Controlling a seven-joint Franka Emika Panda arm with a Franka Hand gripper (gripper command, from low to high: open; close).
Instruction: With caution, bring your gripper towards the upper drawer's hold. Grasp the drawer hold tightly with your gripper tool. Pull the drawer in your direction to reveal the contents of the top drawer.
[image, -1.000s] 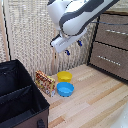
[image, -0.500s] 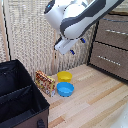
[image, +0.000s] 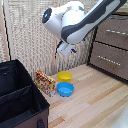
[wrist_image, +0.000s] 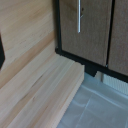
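In the exterior view the dresser stands on the right. The top drawer (image: 119, 31) is a dark-brown front with the drawer hold (image: 116, 32), a thin silver bar. The lower drawer (image: 107, 60) has a like bar. My gripper (image: 66, 49) hangs from the bulky white arm (image: 75, 22), well off to the left of the dresser and above the bowls, holding nothing. Its fingers are open. The wrist view shows a brown drawer front (wrist_image: 85, 30) with a silver bar (wrist_image: 78, 17). I cannot tell which drawer it is. No fingers show there.
A yellow bowl (image: 64, 76) and a blue bowl (image: 65, 89) sit on the light wood table top. A patterned packet (image: 45, 83) leans beside them. A black open bin (image: 19, 97) fills the lower left. A wicker wall (image: 25, 35) stands behind.
The arm has turned, and its white links now reach in from the exterior view's upper right. The gripper has stayed above the bowls with little shift. The drawers have not moved.
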